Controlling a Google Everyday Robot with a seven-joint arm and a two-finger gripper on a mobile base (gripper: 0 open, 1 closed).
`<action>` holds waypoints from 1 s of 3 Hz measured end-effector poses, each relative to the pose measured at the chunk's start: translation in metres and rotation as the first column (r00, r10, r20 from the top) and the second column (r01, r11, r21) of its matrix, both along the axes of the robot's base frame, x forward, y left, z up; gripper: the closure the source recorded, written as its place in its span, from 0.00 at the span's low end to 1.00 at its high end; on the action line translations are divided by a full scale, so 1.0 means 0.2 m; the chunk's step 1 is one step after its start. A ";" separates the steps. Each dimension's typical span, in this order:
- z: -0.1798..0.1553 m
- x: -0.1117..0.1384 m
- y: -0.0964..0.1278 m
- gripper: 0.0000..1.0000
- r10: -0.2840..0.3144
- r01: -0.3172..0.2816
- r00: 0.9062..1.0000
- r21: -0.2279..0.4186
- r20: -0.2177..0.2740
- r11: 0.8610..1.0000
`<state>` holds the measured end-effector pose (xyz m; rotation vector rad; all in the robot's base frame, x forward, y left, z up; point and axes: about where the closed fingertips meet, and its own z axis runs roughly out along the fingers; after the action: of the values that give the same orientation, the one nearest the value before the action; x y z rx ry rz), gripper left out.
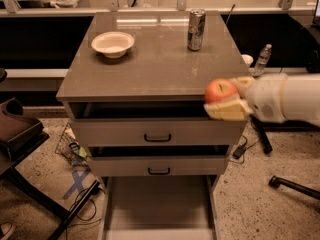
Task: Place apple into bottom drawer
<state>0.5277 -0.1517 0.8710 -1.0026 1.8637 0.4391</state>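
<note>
The red-orange apple (220, 90) is held in my gripper (229, 100), whose yellowish fingers (226, 111) close around it from the right. The white arm reaches in from the right edge. The apple hangs in the air in front of the cabinet's front right corner, at about the height of the cabinet top. The bottom drawer (160, 211) is pulled out at the foot of the cabinet, a shallow grey-beige tray with a bare floor, below and left of the apple.
A white bowl (113, 43) and a drink can (196, 30) stand on the cabinet top (150, 66). Two upper drawers with dark handles (157, 137) stand slightly ajar. A dark chair (15, 134) and cables lie at left, a water bottle (262, 59) and chair base at right.
</note>
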 end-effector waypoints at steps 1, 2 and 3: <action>-0.22 -0.24 -0.14 1.00 -0.020 0.017 0.993 -0.030 -0.115 0.999; -0.24 -0.26 -0.14 1.00 -0.017 0.013 0.992 -0.032 -0.128 0.999; -0.33 -0.19 -0.07 1.00 -0.006 -0.001 0.987 -0.045 -0.161 0.999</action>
<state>0.4903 -0.1648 0.8047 -1.0204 2.0267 0.4911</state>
